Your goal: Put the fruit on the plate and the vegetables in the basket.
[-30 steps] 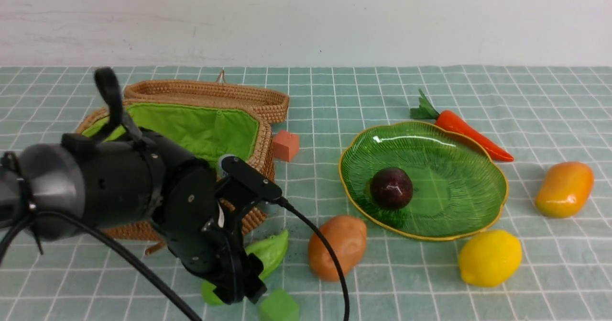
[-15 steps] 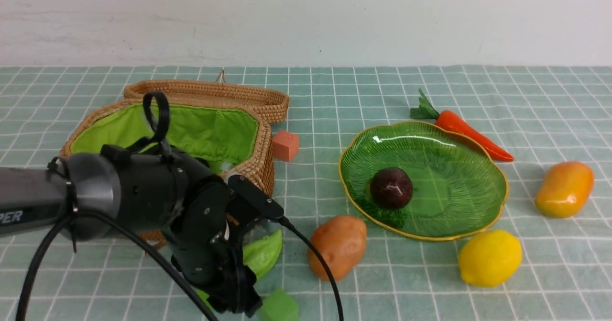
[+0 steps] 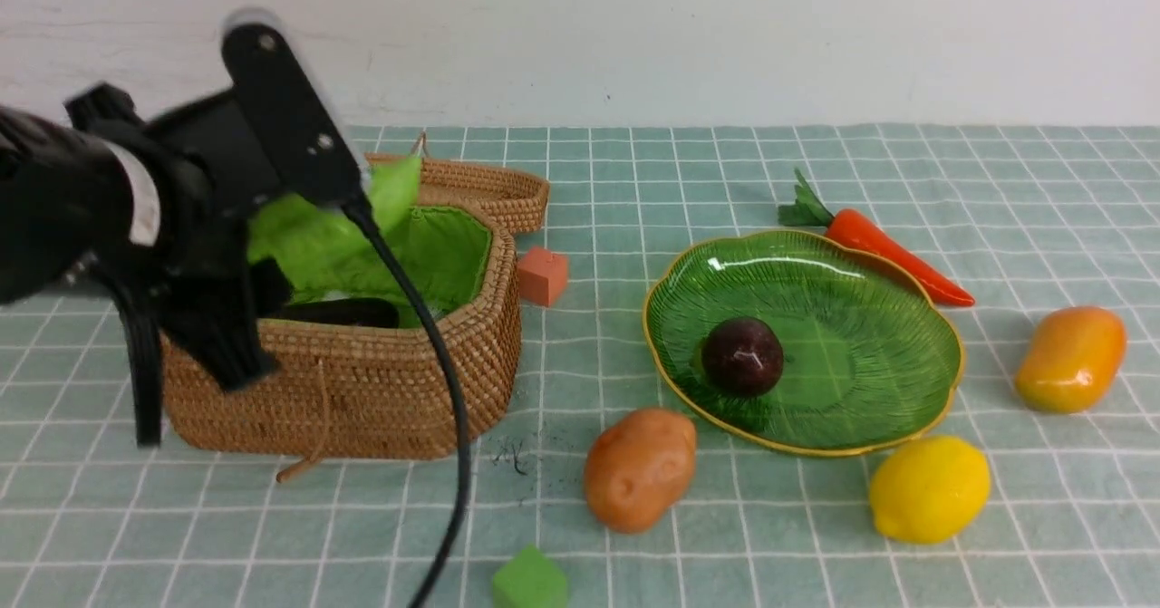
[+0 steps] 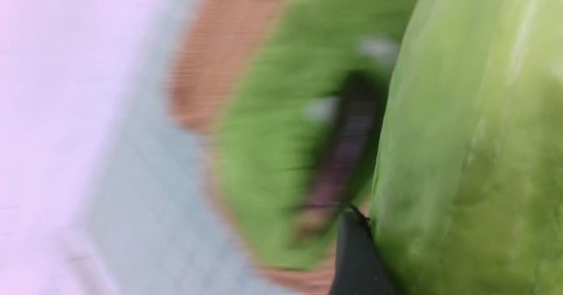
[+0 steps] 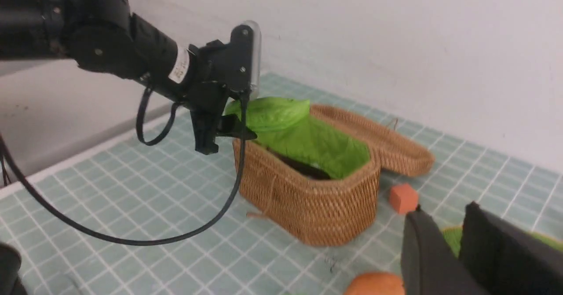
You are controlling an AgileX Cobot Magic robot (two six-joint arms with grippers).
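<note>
The left jaws are clenched on the ridged light green gourd point(image 4: 475, 154) and hold it in the air over the open basket point(image 3: 362, 390). Directly beneath them, inside the green lining, lies the dark eggplant point(image 3: 340, 312). Beyond the jaws, the wicker lid point(image 3: 480, 187) lies folded back on the desk point(image 3: 634, 173). To the right of these jaws, just past the basket wall, sits an orange cube point(image 3: 541, 275). Lower and nearer the robot, a green cube point(image 3: 528, 581) and the potato point(image 3: 639, 468) lie on the desk. Farther right is the plate point(image 3: 870, 381) with the mangosteen point(image 3: 741, 356) on it. The lemon point(image 3: 929, 488) is just beside its near rim and the carrot point(image 3: 879, 250) just behind its far rim. The mango point(image 3: 1069, 359) lies farthest from the jaws. The right jaws show only in their own wrist view: a little apart, nothing between them, the potato just beside them and the basket well ahead
</note>
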